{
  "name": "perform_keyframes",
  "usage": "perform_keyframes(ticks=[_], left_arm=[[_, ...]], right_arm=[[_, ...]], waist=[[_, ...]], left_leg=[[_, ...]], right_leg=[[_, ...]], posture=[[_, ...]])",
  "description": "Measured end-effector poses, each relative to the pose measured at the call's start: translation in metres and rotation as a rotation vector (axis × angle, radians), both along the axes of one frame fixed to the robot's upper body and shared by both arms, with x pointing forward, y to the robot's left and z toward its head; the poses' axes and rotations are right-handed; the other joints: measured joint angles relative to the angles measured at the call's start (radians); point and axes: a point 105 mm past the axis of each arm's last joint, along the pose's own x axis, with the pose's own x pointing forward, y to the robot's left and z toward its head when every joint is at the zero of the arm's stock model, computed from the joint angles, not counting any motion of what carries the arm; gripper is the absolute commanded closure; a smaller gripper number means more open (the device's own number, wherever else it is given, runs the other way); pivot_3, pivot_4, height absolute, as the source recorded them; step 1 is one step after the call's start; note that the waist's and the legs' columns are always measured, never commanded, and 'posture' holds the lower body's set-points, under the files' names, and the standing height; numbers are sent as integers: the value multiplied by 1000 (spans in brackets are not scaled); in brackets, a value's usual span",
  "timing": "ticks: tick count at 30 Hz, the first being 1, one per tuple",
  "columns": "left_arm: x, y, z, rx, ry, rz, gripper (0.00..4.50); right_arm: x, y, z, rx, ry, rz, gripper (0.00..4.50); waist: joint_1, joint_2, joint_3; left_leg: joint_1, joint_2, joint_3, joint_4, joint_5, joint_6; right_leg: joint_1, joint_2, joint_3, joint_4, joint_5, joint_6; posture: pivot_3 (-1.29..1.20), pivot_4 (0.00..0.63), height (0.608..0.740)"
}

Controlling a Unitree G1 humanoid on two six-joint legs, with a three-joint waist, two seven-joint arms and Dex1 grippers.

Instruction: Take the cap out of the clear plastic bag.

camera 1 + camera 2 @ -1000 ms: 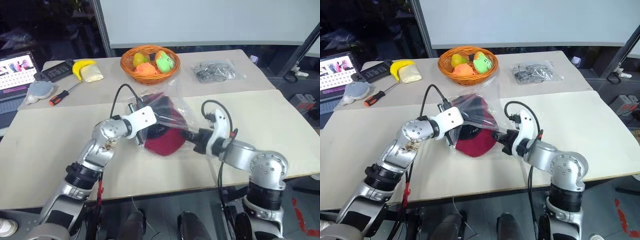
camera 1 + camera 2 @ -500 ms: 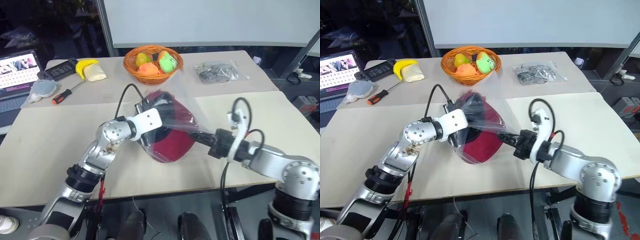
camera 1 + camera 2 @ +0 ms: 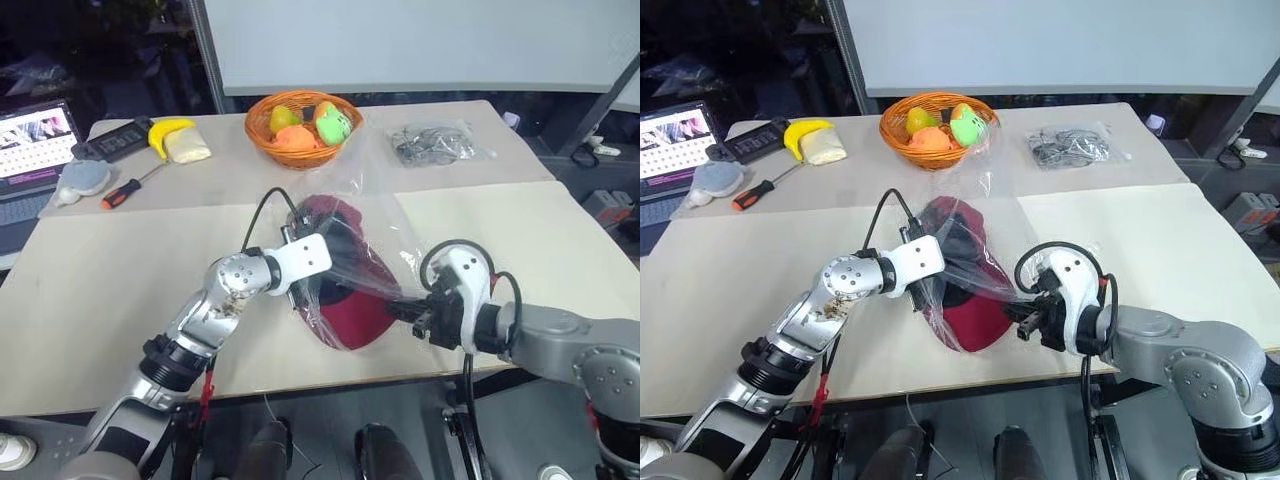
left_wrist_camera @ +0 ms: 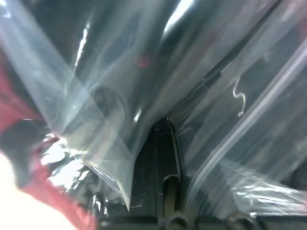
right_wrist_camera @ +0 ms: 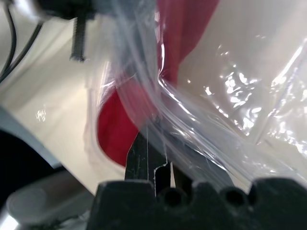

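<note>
Pale counter (image 3: 80, 270), clutter along the far edge: laptop (image 3: 30, 135), screwdriver (image 3: 125, 190), banana (image 3: 165, 130), fruit basket (image 3: 302, 125), small bag of grey parts (image 3: 435, 143). We have our left pincer (image 3: 308, 288) clamped shut on the clear plastic bag (image 3: 375, 230) film, with the cap (image 3: 345, 300) just beyond its tips, dark red and inside the bag. To the cap's right, our right pincer (image 3: 408, 312) is shut on stretched film too. We judge the step is peeling the bag off: keep both grips firm, pull apart steadily, watch for the brim snagging or film tearing.
</note>
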Motion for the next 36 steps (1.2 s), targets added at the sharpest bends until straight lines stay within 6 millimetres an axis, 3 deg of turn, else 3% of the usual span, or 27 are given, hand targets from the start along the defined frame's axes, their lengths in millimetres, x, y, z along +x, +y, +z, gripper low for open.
perform_keyframes(ticks=[7,11,14,19,22,25,32,36], left_arm=[[-11,-16,4,-14,-9,-74,4500],[-9,-18,10,-19,-29,-74,4500],[-4,-13,10,-24,-41,-36,4500],[6,4,14,-23,-61,36,4500],[14,20,17,-22,-73,101,4500],[19,24,17,-16,-92,138,4500],[45,29,27,-46,-256,279,4500],[63,34,27,-43,-367,316,4500]], right_arm=[[-3,-37,-9,202,96,-65,4480],[13,-55,-2,305,104,-162,4480],[27,-56,5,403,111,-255,4480],[53,-40,15,525,147,-459,4480],[60,-21,21,615,204,-553,4480],[66,-15,24,675,272,-674,4480],[66,14,36,1004,523,-754,4480],[54,28,30,1043,606,-740,4480]], waist=[[21,0,0],[15,0,0],[12,0,0],[13,0,0],[9,0,0],[14,0,0],[12,0,0],[11,0,0]], left_leg=[[-2,0,0,4,-1,1],[-1,1,1,5,-1,1],[-1,3,2,4,-1,1],[-2,3,2,4,-1,1],[-2,3,2,3,-1,1],[-3,2,2,3,-1,1],[-2,2,1,3,-1,1],[-2,1,1,3,-1,1]], right_leg=[[0,0,0,-1,2,2],[0,1,1,-1,2,2],[1,2,2,-1,2,1],[0,1,2,-1,6,-6],[-1,1,2,-1,7,-6],[-1,0,2,-1,7,-6],[-1,2,2,0,7,-6],[-2,1,2,0,7,-6]], posture=[[0,150,740],[0,150,740],[0,150,740],[0,150,740],[0,150,740],[0,150,740],[0,150,740],[0,150,740]])
